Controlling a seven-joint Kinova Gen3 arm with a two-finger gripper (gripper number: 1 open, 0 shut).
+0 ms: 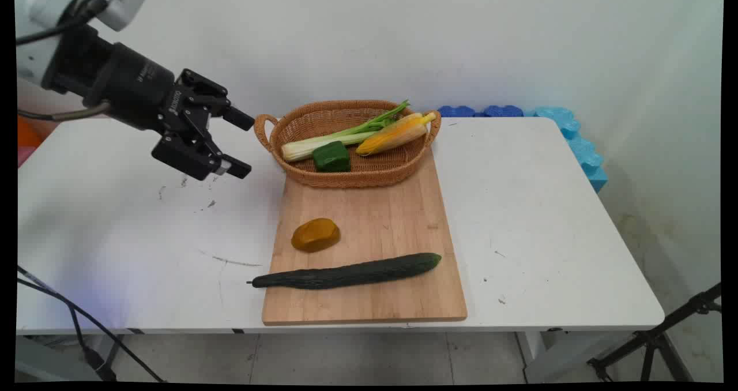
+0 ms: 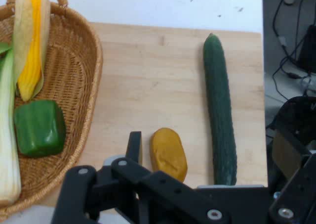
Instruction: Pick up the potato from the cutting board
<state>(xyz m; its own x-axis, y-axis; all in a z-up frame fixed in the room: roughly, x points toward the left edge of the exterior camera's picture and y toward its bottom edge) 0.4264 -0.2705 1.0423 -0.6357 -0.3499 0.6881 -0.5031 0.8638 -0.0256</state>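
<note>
Where the gripper hangs: the black gripper [image 1: 245,143] is held in the air over the left part of the white table [image 1: 548,206], pointing to the picture's right, toward the near handle of the wicker basket [image 1: 346,179] and short of it.
Pincer: spread wide, the two fingers well apart one above the other in the main view; nothing is between them and they touch nothing.
Nearest thing: the basket, whose left handle lies just beyond the fingertips; in the hand view the potato [image 2: 168,154] shows just above the linkage, beside one finger [image 2: 134,145], though it lies on the board well below.
Basket: it rests on the far end of the wooden cutting board [image 1: 380,206] and overhangs it to the left.
Basket contents: a celery stalk [image 1: 323,140] lying lengthwise, a corn cob in its husk [image 1: 395,136] beside it toward the right handle, and a green bell pepper [image 1: 331,156] at the near wall.
Board: the brownish-yellow potato sits left of its middle, apart from everything else.
Cucumber: the long dark cucumber [image 1: 346,273] lies across the board's near part, its stem end reaching past the left edge over the table.
Behind: blue foam blocks [image 1: 576,137] stand along the table's far right corner.
</note>
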